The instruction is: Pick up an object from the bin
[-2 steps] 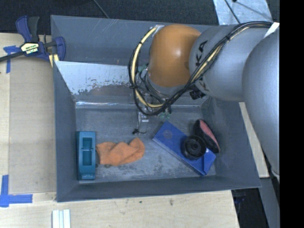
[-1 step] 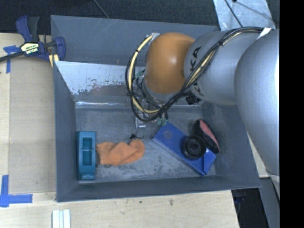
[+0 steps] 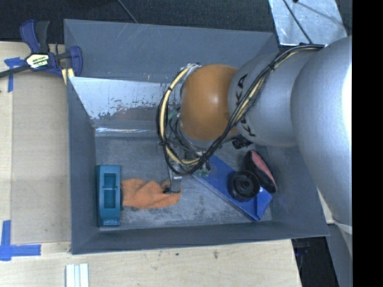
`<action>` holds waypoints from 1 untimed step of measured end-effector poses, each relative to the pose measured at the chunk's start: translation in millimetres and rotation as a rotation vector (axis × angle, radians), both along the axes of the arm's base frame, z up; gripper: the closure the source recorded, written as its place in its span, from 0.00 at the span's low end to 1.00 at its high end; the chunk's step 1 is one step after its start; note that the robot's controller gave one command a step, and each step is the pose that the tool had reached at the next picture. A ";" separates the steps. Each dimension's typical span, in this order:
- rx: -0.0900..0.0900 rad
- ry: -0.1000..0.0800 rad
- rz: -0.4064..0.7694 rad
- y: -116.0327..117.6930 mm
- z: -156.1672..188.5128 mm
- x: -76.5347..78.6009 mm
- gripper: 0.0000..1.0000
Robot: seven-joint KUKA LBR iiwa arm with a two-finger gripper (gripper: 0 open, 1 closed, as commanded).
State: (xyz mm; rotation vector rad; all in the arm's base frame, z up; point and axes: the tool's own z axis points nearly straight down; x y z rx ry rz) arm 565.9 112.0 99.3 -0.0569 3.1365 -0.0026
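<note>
We are looking at the gripper point(image 3: 174, 186), which is reaching down to the right end of a crumpled orange cloth point(image 3: 143, 195). We cannot tell whether its jaws are spread or pinching the cloth. The cloth is lying on the floor of the bin point(image 3: 81, 160), near the front wall and left of centre. Just left of it, touching or almost touching, a blue block point(image 3: 109, 195) is lying lengthwise. To the gripper's right a flat blue board point(image 3: 222, 173) is lying at a slant, carrying a black round piece point(image 3: 244, 185), with a pink thing point(image 3: 264, 170) beside it. The arm point(image 3: 299, 88) is coming in from the right.
</note>
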 end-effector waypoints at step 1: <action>0.001 0.004 -0.053 51.4 -25.0 -16.5 0.00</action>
